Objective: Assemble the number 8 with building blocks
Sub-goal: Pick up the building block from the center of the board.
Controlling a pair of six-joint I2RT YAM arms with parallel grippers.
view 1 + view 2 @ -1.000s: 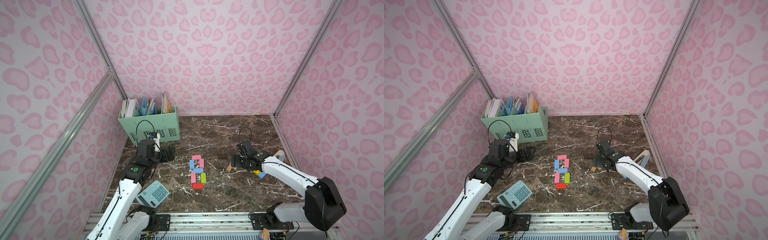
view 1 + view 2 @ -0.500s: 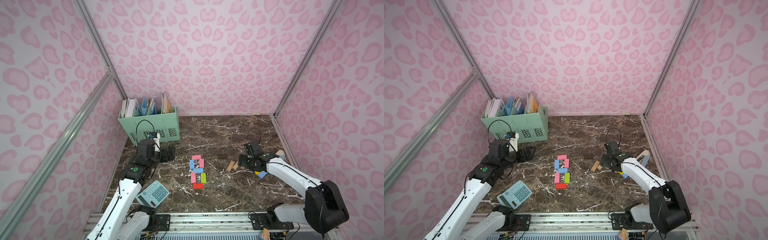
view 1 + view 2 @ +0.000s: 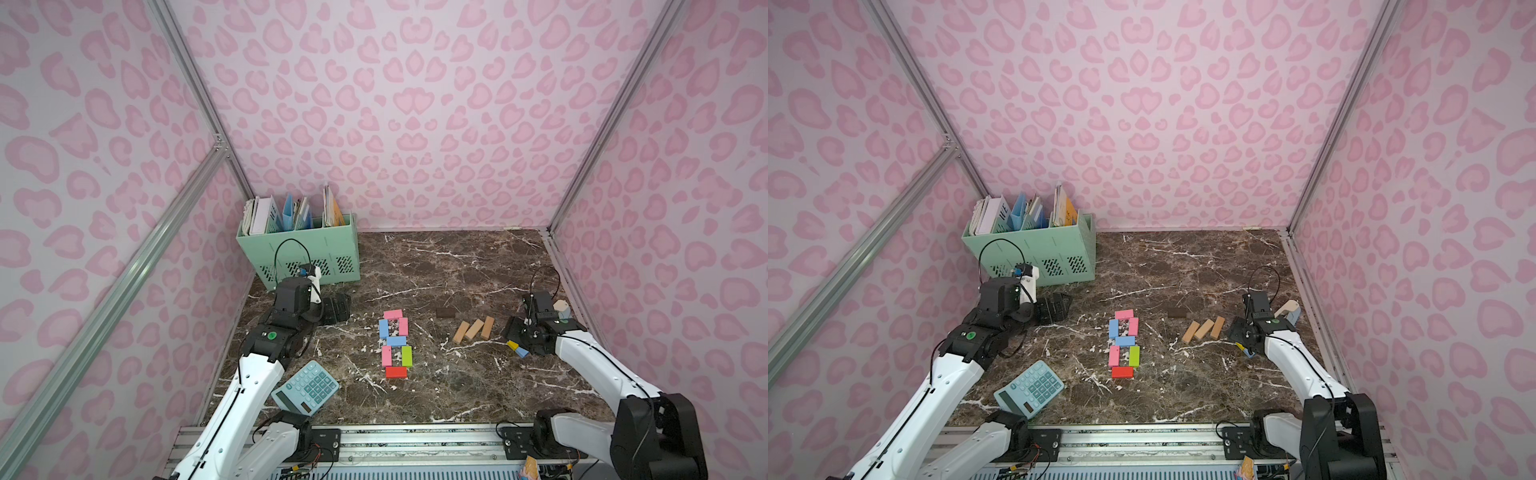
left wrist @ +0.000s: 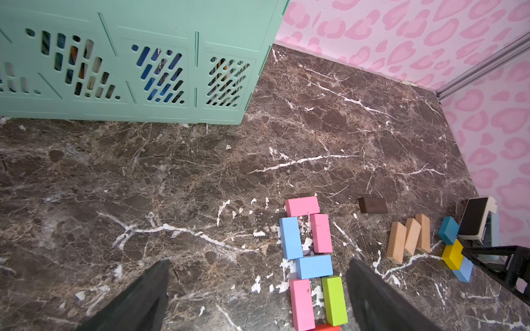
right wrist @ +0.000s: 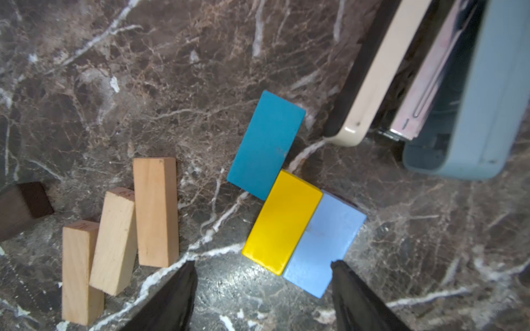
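Several building blocks lie flat as a figure in mid-table: pink (image 3: 392, 313), blue (image 3: 383, 328), pink (image 3: 403, 326), blue (image 3: 395, 341), pink (image 3: 386, 356), green (image 3: 407, 356) and red (image 3: 395, 372). A dark brown block (image 3: 445, 312) and three bare wood blocks (image 3: 473, 329) lie to their right. Teal (image 5: 266, 144), yellow (image 5: 282, 222) and light blue (image 5: 324, 246) blocks touch one another at the far right. My right gripper (image 5: 262, 263) hovers open just over the yellow and light blue ones, holding nothing. My left gripper (image 4: 258, 262) is wide open and empty, left of the figure.
A cream and grey-blue stapler (image 5: 430, 86) sits beside the teal block near the right wall. A light-blue calculator (image 3: 305, 387) lies at the front left. A green file box (image 3: 299, 249) with papers stands at the back left, behind my left arm.
My right gripper has moved right, from beside the wood blocks to over the yellow and light blue blocks, and its jaws have narrowed somewhat. The left arm has not moved.
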